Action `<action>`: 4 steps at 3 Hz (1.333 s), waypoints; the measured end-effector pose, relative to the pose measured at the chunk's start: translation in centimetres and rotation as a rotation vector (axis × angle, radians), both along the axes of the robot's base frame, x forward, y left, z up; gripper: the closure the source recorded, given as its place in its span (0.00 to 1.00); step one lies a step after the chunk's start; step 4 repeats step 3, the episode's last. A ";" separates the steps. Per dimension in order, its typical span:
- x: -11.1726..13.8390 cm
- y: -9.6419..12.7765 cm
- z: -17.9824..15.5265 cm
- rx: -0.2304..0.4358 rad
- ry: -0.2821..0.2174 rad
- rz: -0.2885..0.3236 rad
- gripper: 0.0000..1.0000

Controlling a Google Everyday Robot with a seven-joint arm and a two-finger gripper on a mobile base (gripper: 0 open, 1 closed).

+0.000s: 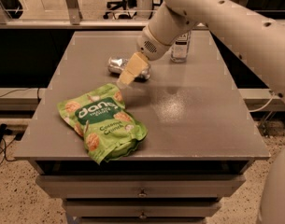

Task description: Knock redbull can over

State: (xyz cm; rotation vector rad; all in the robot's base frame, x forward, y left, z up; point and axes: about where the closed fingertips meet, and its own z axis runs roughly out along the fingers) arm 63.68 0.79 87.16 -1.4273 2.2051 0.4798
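Note:
The redbull can (117, 65) lies on its side on the grey table (193, 111), near the middle back, its shiny end facing left. My gripper (126, 76) hangs just in front of the can, its cream fingers pointing down-left and covering the can's right part. The white arm comes in from the upper right.
A green Dang snack bag (103, 122) lies at the table's front left. A clear water bottle (181, 48) stands at the back, partly behind the arm. Drawers sit under the table front. Office chairs and a rail are behind.

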 end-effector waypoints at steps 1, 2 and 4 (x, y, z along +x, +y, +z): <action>-1.9 -2.0 1.5 0.140 -0.028 -0.025 0.00; -4.4 -4.8 3.6 0.293 -0.079 -0.025 0.00; -5.5 -8.8 4.5 0.330 -0.112 -0.065 0.00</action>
